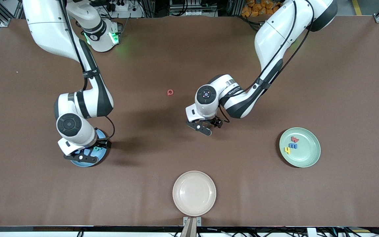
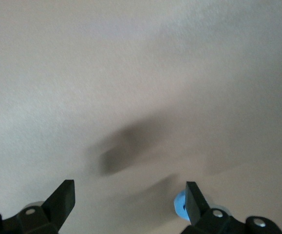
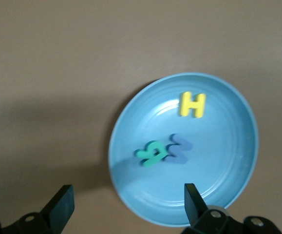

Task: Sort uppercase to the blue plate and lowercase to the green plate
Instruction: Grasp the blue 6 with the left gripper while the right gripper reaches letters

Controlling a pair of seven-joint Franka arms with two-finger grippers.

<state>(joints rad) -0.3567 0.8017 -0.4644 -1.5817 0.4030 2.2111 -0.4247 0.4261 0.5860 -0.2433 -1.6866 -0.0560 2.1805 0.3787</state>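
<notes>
The blue plate [image 3: 228,195] holds a yellow H [image 3: 193,104], a teal R [image 3: 151,153] and a blue M [image 3: 178,147]. My right gripper [image 3: 128,187] hangs open over that plate's edge [image 1: 103,135], with nothing between its fingers. The green plate [image 1: 309,156] carries a red w [image 1: 294,139], a blue m [image 1: 293,145] and a yellow y [image 1: 287,150]. A red Q [image 1: 170,92] lies alone mid-table. My left gripper [image 1: 204,127] is open low over bare table. A small blue piece [image 2: 180,204] shows beside one of its fingertips [image 2: 193,192]; which letter it is I cannot tell.
A cream plate [image 1: 194,193] sits by the table edge nearest the front camera, between the two coloured plates. The brown table [image 1: 242,184] stretches wide around all three plates.
</notes>
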